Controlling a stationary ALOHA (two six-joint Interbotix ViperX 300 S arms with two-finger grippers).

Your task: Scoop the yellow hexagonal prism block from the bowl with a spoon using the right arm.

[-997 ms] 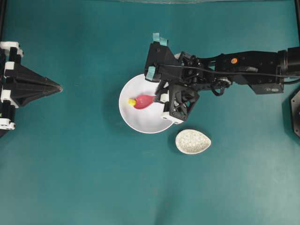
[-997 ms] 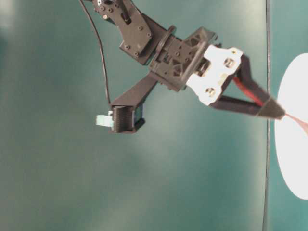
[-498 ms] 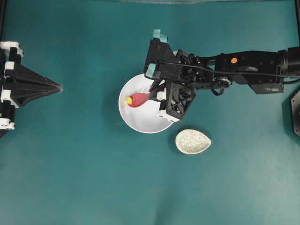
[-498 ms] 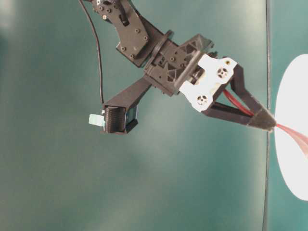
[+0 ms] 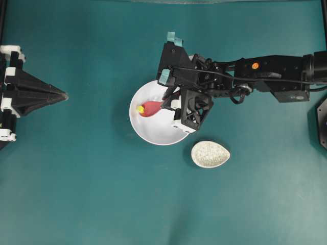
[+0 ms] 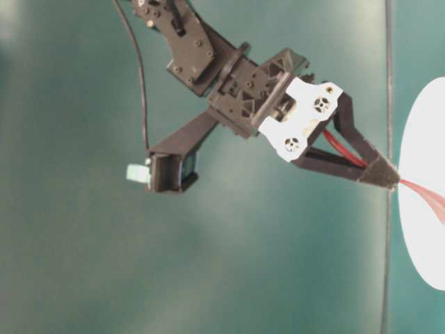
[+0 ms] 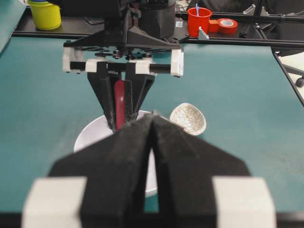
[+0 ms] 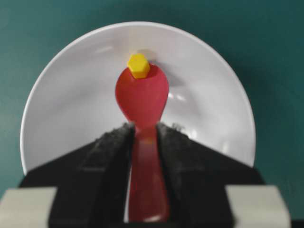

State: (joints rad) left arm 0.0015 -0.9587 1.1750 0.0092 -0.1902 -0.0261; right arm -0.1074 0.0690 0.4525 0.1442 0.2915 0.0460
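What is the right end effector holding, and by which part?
The right end effector holds the spoon by its handle; the scoop sticks out over the bowl.

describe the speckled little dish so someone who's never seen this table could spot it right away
Start at the large white bowl in the middle of the teal table, where the right gripper holds a pink-red spoon. Just outside the bowl's rim, toward the lower right in the overhead view, sits the spoon rest. Unlike the smooth round bowl, it is small, egg-shaped and crackle-speckled, and holds nothing.
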